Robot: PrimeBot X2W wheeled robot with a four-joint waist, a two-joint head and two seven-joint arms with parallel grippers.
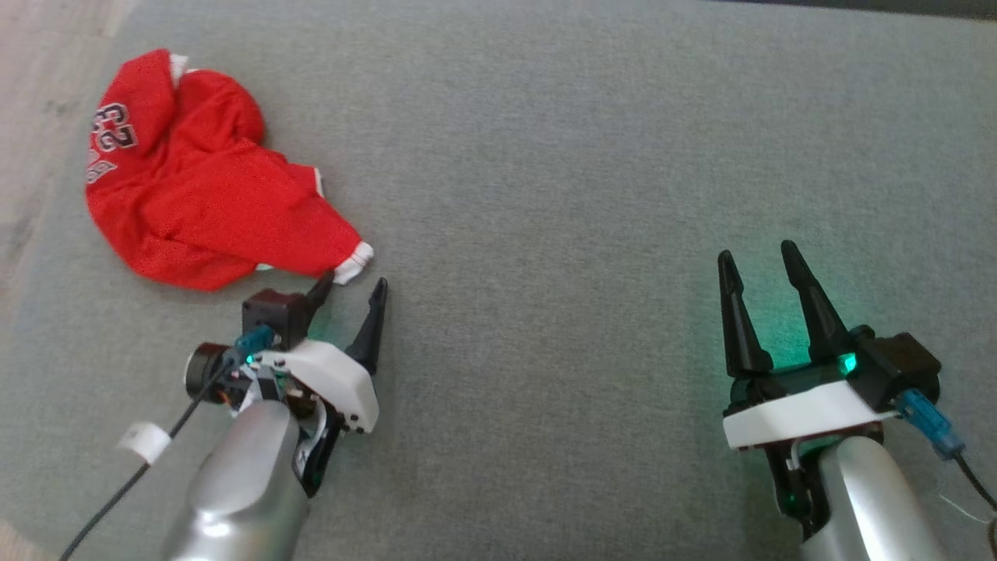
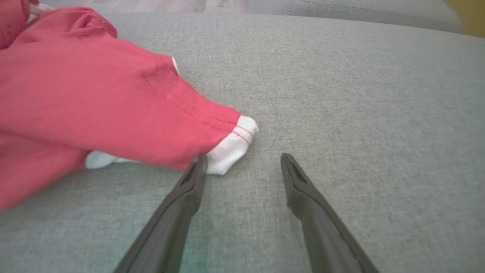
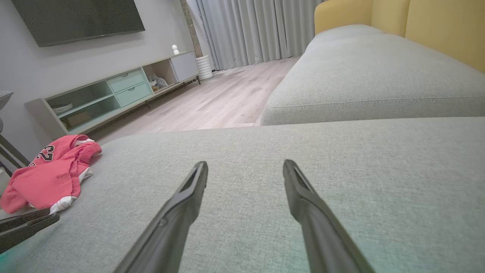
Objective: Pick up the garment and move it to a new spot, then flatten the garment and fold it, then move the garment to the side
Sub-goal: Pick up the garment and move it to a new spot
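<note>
The red garment lies crumpled on the grey cushion, not yet lifted. My left gripper, jaws spread and empty, has one fingertip at the garment's white cuff. My right gripper, likewise spread and empty, sits well apart from the garment. I judge every step remains.

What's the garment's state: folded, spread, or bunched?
Bunched. The red garment lies in a crumpled heap on the grey cushion, one white cuff poking out; not flattened or folded.
</note>
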